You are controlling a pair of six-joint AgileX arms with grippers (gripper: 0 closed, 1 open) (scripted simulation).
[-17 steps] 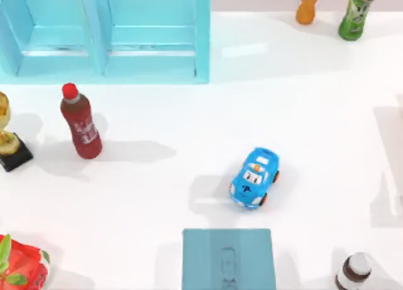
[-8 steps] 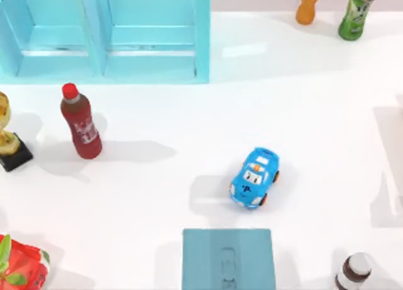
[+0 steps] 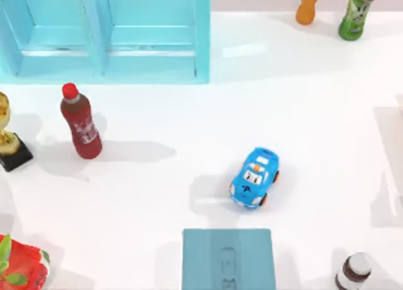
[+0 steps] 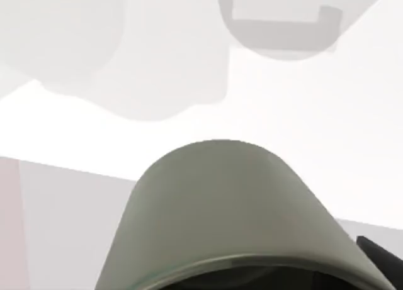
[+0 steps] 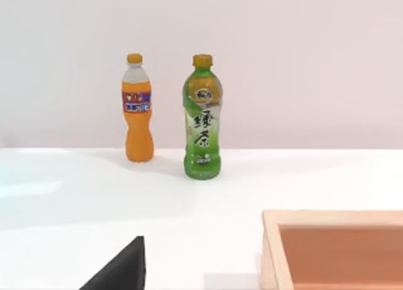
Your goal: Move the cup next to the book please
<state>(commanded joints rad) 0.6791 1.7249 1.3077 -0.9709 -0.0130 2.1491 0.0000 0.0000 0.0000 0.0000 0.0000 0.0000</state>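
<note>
Nearest, at the top view's lower edge, lies the flat teal-blue rectangular book (image 3: 228, 260), with a white-capped brown jar (image 3: 353, 272) to its right and a red printed packet (image 3: 21, 267) at far left. Beyond it stands a blue toy car (image 3: 254, 177), then a red bottle (image 3: 80, 121) and a gold trophy (image 3: 7, 139). Farthest are the light-blue shelf unit (image 3: 201, 32), its compartments bare, and orange (image 5: 138, 116) and green (image 5: 202, 117) bottles. A grey-green rounded cup (image 4: 233, 221) shows close in the left wrist view; whether either gripper is open cannot be told.
</note>
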